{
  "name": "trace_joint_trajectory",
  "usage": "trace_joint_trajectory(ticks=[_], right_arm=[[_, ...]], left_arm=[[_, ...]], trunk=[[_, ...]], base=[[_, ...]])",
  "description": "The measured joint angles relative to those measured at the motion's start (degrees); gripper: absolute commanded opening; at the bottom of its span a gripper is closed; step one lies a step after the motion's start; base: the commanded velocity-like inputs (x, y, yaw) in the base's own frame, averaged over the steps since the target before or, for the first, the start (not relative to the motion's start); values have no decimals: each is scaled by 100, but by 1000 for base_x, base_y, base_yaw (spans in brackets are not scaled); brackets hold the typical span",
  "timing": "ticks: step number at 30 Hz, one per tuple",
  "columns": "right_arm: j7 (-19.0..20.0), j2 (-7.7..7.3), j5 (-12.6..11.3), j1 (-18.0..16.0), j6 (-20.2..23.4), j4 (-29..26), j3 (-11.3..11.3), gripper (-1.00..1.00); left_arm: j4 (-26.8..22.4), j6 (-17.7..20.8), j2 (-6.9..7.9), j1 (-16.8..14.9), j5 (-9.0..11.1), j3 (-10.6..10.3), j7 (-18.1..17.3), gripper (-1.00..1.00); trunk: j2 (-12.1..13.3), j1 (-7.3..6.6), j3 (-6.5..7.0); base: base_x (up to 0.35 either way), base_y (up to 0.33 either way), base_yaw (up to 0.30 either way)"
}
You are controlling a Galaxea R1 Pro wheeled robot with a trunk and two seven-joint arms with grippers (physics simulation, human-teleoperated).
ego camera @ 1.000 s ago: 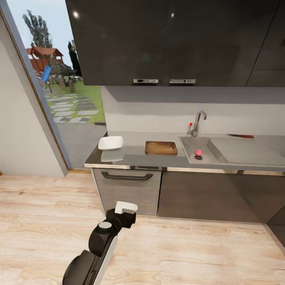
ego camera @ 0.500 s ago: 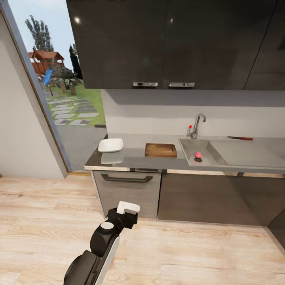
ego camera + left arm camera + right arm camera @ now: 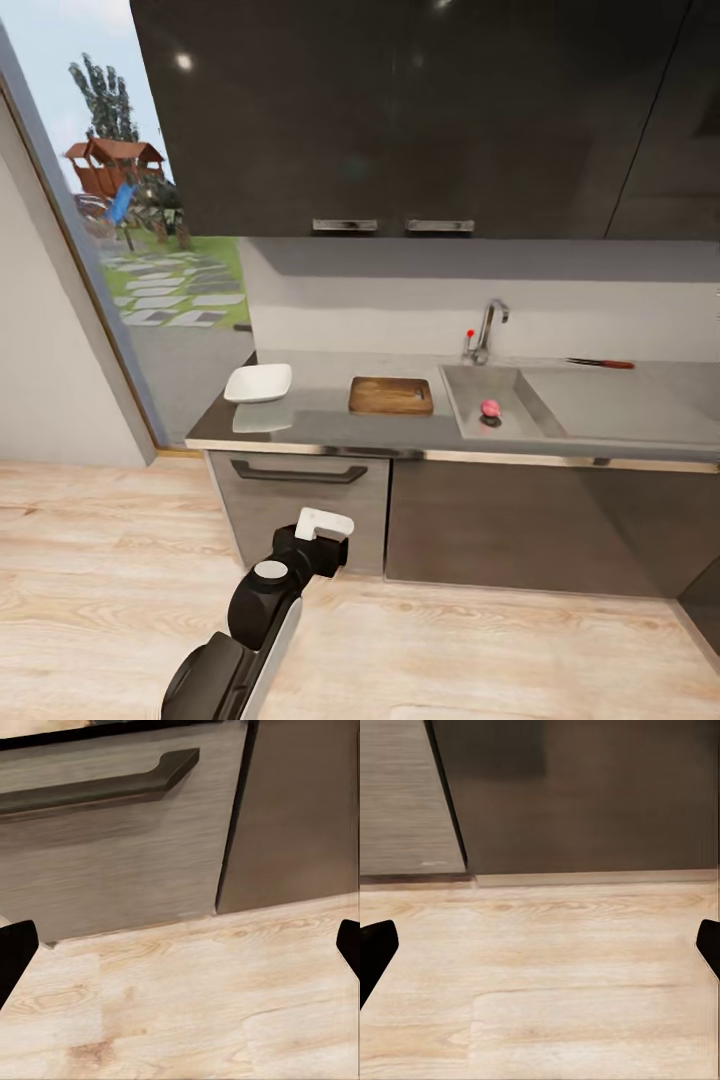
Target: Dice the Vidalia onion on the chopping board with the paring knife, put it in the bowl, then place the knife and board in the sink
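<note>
My left arm (image 3: 262, 600) hangs low over the wooden floor (image 3: 500, 650), folded, in front of the cabinets. Left fingers (image 3: 16, 952) spread wide, nothing between them; below them floorboards and a grey drawer front with a dark handle (image 3: 97, 784). Right fingers (image 3: 376, 949) also spread wide and empty, over the floor beside a dark cabinet door (image 3: 585, 795).

Above the cabinets, the tabletop (image 3: 320, 425): the bowl (image 3: 258, 383) sits near its left end, the chopping board (image 3: 391, 395) lies flat to the right of it, apart from it. Just right of the board, the sink (image 3: 470, 425), with the Vidalia onion (image 3: 490, 408) resting in the basin. The tap (image 3: 487, 328) stands behind the basin. Farther right, the paring knife (image 3: 600, 363) lies at the back edge of the drainboard (image 3: 620, 400), well apart from the onion.

Dark wall cupboards (image 3: 420, 110) above; a window with garden at far left
</note>
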Motion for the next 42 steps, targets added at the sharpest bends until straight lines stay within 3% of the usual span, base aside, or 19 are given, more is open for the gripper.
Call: trace_joint_trajectory(ticks=[7, 15, 27, 42], right_arm=[[0, 5, 6, 0, -1, 0, 3, 100], [0, 6, 10, 0, 1, 0, 9, 100], [0, 5, 18, 1, 3, 1, 9, 100], [0, 3, 20, 1, 3, -1, 8, 100]], left_arm=[[-19, 0, -6, 0, -2, -8, 8, 100], [-156, 0, -32, 0, -2, -216, 12, 100], [-176, -295, -36, 0, -3, -278, 14, 100], [-176, -350, -36, 1, -2, -273, 15, 100]], trunk=[[0, 1, 63], [0, 1, 135], [0, 1, 244], [0, 1, 380]], base=[[27, -306, 0], [2, -264, 0], [0, -24, 0], [0, 0, 0]])
